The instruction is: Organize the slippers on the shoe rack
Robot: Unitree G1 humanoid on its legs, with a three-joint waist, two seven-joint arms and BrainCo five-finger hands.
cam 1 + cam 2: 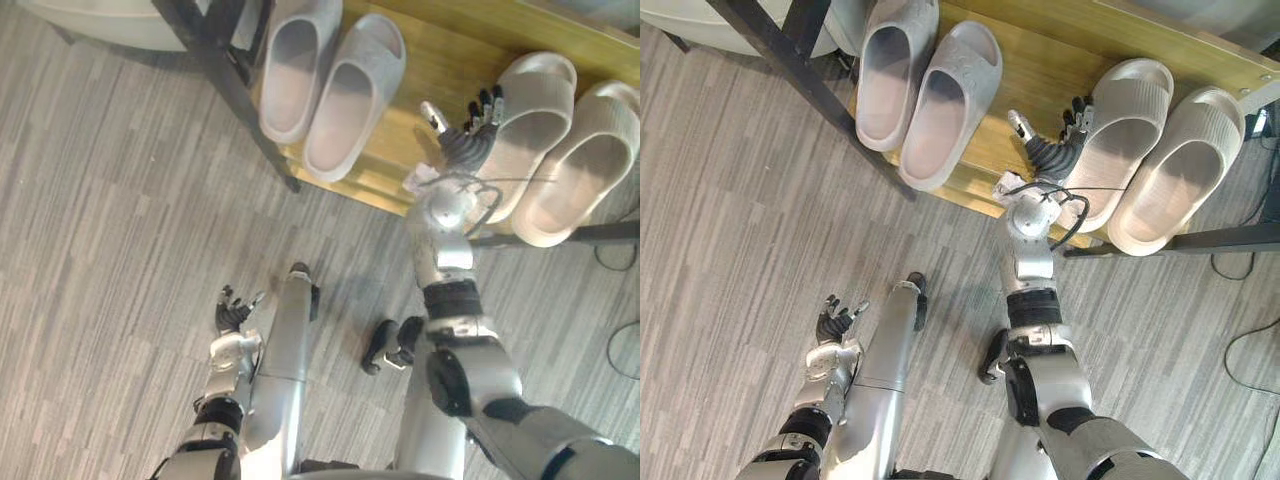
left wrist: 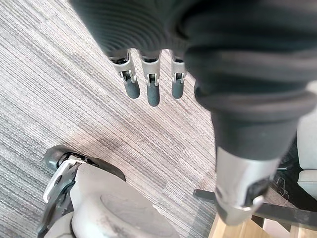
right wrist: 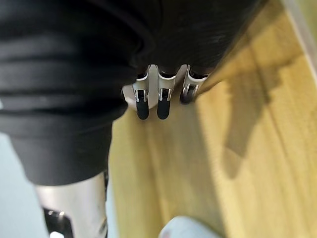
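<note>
Head views, looking down on the light wooden shelf (image 1: 440,60) of the black metal-framed shoe rack (image 1: 235,85), which carries two pairs of slippers. A pair of smooth grey foam slippers (image 1: 350,95) lies towards the robot's left and a pair of ribbed cream foam slippers (image 1: 585,165) towards its right. The right hand (image 1: 468,135) reaches over the bare wood between the pairs, fingers straight and spread, thumb held apart, grasping nothing. The inner cream slipper (image 1: 530,120) lies just beside this hand on its right, and the dark fingertips (image 1: 487,103) sit at that slipper's near rim; whether they touch it cannot be told. Each slipper's long axis runs from the shelf's front edge towards its back, slanted, and at a clear angle to the outstretched forearm, so a sideways move of the hand would likely meet the cream slipper along its flank. The left hand (image 1: 232,312) hangs low over the grey striped carpet floor (image 1: 100,200), fingers relaxed and empty, well apart from the rack; the right arm is plainly the nearer.
</note>
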